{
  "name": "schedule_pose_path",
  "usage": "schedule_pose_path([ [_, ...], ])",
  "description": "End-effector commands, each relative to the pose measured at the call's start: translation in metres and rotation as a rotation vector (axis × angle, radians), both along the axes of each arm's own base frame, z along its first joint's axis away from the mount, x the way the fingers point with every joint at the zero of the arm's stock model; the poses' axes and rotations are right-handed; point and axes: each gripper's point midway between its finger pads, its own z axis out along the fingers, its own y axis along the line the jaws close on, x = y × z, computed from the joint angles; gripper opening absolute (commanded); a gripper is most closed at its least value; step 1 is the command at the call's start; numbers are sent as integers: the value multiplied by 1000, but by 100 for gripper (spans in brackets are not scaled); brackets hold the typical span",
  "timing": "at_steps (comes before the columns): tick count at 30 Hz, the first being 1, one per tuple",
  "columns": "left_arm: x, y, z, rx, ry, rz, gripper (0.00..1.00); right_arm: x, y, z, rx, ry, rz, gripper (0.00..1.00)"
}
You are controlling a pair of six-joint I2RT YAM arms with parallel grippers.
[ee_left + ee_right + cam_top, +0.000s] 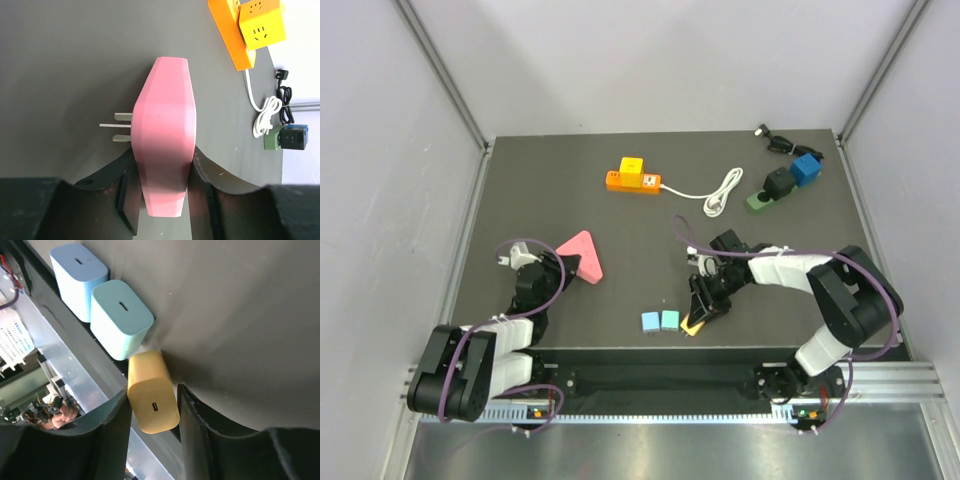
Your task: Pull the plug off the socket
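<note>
The dark worktop [620,300] carries an orange power strip [620,183] near its far edge, with a yellow cube adapter [632,166] plugged into its top and a white cable [720,190] coiled to its right. Well apart from the strip, the left pincer [164,187] is clamped on the flanks of a pink plug [164,125], whose three bare prongs stick out sideways. At the near edge the right pincer [152,420] grips a yellow charger [150,395], touching a teal charger [121,317] beside a blue charger [77,277]
</note>
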Motion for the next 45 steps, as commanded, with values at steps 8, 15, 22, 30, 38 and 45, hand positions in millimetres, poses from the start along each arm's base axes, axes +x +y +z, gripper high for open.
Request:
schedule_pose_path([
  [8,-25,14,-49,108,195,9,0,10,1,-1,15,-39,34,43],
  [15,-24,14,-49,106,195,9,0,25,3,5,-8,-90,10,50],
  [22,-24,13,-48,111,193,4,0,40,5,11,-37,-136,-4,53],
  [30,-24,14,-48,110,195,7,0,49,3,21,-60,-181,-14,55],
  [38,-26,14,-54,81,264,31,0,77,-11,53,-130,-358,-126,57],
  [45,-16,6,-32,65,229,-4,0,77,-9,87,-27,-477,-184,60],
])
